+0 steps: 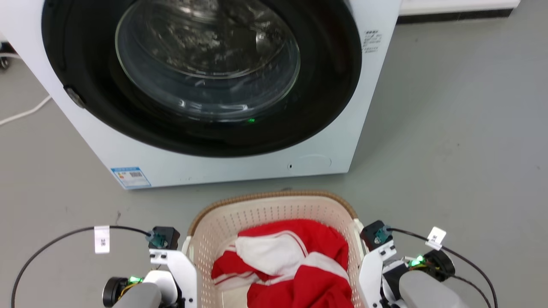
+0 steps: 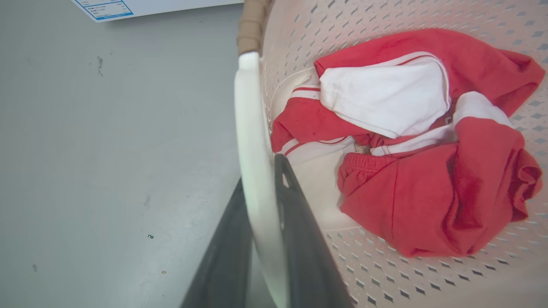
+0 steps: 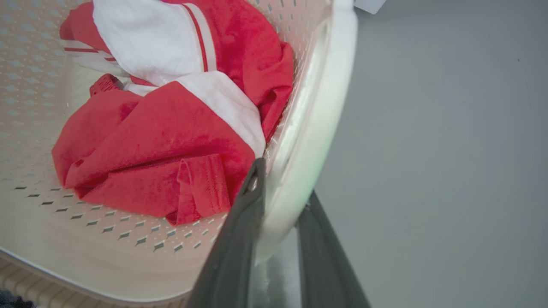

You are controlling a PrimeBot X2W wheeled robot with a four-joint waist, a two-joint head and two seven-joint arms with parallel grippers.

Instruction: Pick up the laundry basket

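While being lifted off the floor (image 1: 449, 149) just before the washing machine (image 1: 239, 167), laundry basket (image 1: 274, 196) gripped at both sides: left end effector (image 2: 261, 179) clamped on left handle (image 2: 250, 128), right end effector (image 3: 284, 184) clamped on right handle (image 3: 317, 128). Grasp seemingly done, lift under way. Next: go on raising both sides together, evenly, keeping red-and-white clothes (image 1: 291, 261) inside.

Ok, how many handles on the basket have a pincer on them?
2. The left handle is held in the left pincer; the right handle in the right pincer.
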